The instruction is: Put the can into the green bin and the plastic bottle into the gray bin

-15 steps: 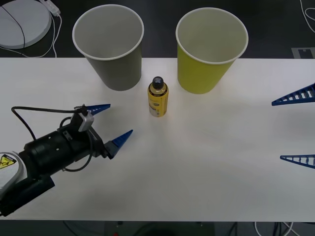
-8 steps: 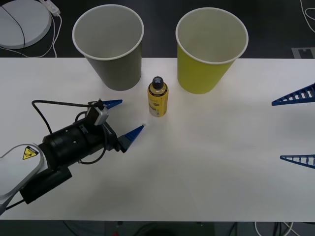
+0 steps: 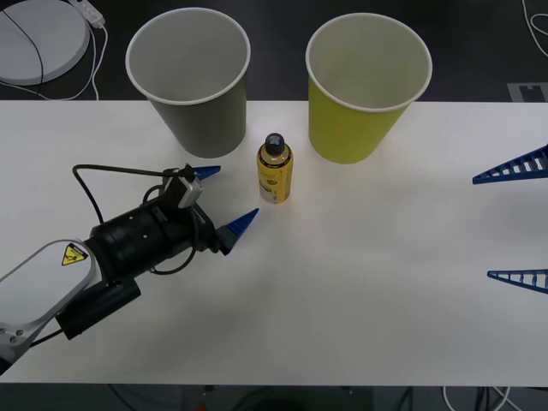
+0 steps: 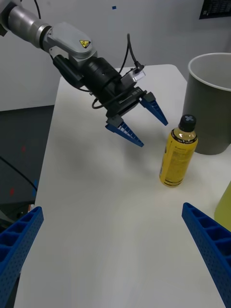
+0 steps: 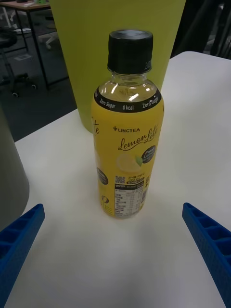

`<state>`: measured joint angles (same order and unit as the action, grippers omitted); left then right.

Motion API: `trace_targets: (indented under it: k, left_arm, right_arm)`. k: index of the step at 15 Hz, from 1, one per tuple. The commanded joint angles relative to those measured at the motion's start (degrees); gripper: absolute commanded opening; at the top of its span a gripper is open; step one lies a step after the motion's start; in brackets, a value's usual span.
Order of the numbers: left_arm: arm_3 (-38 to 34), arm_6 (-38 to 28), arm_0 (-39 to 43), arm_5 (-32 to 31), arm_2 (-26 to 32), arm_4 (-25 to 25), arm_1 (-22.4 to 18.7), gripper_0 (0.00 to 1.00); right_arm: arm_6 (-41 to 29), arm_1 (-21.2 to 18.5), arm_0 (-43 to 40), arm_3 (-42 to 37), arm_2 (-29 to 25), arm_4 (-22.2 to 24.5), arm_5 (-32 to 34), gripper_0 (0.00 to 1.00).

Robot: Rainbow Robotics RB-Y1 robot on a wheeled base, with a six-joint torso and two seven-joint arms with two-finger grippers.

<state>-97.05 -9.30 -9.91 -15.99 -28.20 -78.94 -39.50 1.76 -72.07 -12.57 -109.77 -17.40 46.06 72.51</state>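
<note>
Yellow plastic bottle (image 3: 275, 170) stands upright on the white bench (image 3: 360, 282), just right of the left gripper (image 3: 224, 197). That gripper is wide open, holding nothing. The right gripper (image 3: 516, 221) waits open, far right.

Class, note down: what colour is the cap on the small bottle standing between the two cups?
Black. The plastic bottle has a black round cap, clearest in the left wrist view.

The left arm (image 3: 51, 282) wore a white shell with a yellow warning sticker (image 3: 72, 254), a black wrist, looping black cable (image 3: 103, 171) and blue ribbed fingers (image 3: 241, 223).
</note>
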Motion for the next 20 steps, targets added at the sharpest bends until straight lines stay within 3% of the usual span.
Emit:
trace_targets:
  k: [1, 20]
  left_arm:
    - [1.2, 0.0, -1.0, 0.0, 0.0, -0.8, 1.2, 1.0]
    - [10.5, -1.5, -9.2, 0.0, -1.8, -5.4, 9.7, 1.0]
  right_arm:
    - [0.0, 0.0, 0.0, 0.0, 0.0, 0.0, 0.0, 1.0]
    - [0.0, 0.0, 0.0, 0.0, 0.0, 0.0, 0.0, 1.0]
